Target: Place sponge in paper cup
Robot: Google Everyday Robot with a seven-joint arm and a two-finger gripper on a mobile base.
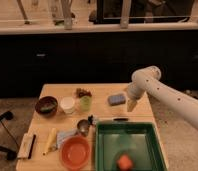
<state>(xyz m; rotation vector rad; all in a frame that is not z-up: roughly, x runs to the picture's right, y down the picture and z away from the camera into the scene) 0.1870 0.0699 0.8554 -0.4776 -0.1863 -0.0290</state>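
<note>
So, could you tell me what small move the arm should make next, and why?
Probably ease the gripper sideways over the sponge and lower onto it. The sponge lies flat on the table, not held, just beside the gripper near the table's right edge in the view. The white cup stands farther off, so grasping likely comes first.

The arm [168, 98] is a smooth white shell of thick rounded tubes, swelling into a bulbous joint at its bend, with small dark dots (too small to identify) along the long segment. It narrows to a pale, cream-tinted gripper [131, 104] above the table [52, 93], near its right edge.
</note>
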